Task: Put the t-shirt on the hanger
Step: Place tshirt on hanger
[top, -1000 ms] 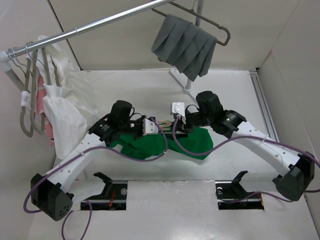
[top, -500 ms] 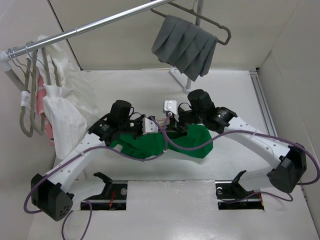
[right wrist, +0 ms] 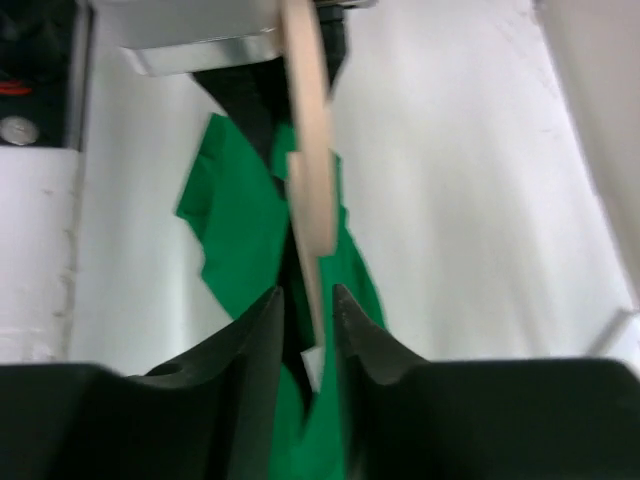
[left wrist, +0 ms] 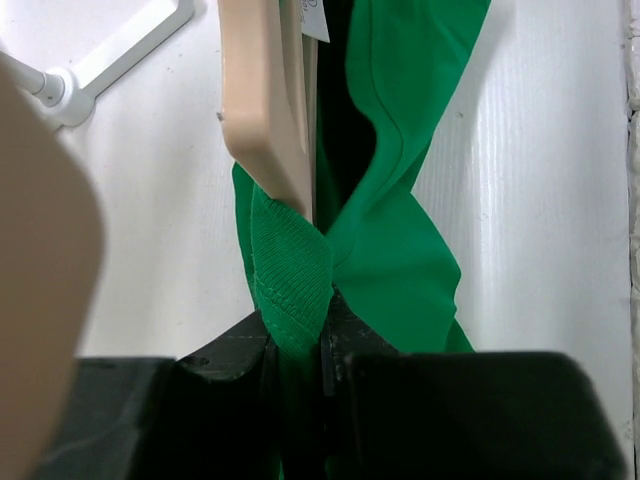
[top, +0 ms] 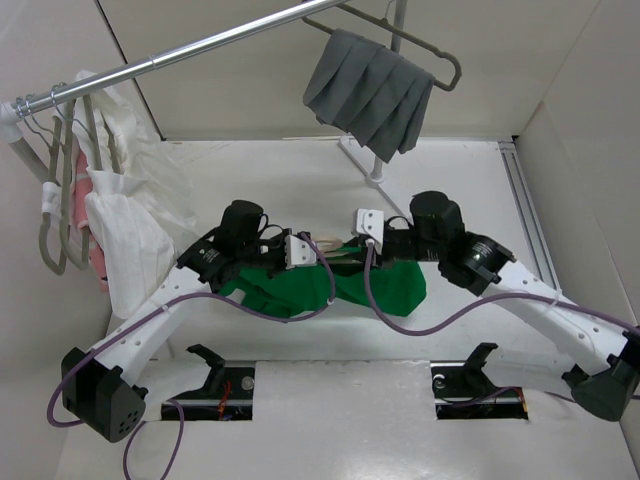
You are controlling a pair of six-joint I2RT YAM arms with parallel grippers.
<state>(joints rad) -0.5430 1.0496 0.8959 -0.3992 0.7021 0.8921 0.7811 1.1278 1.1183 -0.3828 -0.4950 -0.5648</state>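
The t-shirt (top: pixel 388 286) is soft, light cotton. It looks likely to sag and fold wherever it is not supported, and it would slide off smooth plastic if let go. It hangs bunched up over the middle of the bench (top: pixel 300 180), between the two arms and well clear of every edge.

Its ribbed collar (left wrist: pixel 290 285) is the firmest part and the sensible place to grip. The left hand (left wrist: pixel 325 338) is pinched nearly closed on that rib, right below one tip of the hanger (left wrist: pixel 262 100). The small white neck label (left wrist: pixel 316 14) shows just beside the hanger.

The hanger is stiff, smooth plastic and looks light. It is best gripped across its flat thickness, near the middle, so that it cannot twist. It runs along the far side of the t-shirt, from one hand to the other. The right hand (right wrist: pixel 307 302) has its fingers narrowly apart with the hanger's edge standing between them. Whether they press on it cannot be told.

There is one green t-shirt, one beige hanger and two hands. One rail (top: pixel 200 45) crosses above the far left corner. It carries one grey hanger (top: pixel 445 62) with one grey pleated cloth (top: pixel 370 90), and a bunch of grey hangers (top: pixel 45 225) too overlapped to count. These hold white garments (top: pixel 130 235) and something pink (top: pixel 78 205).
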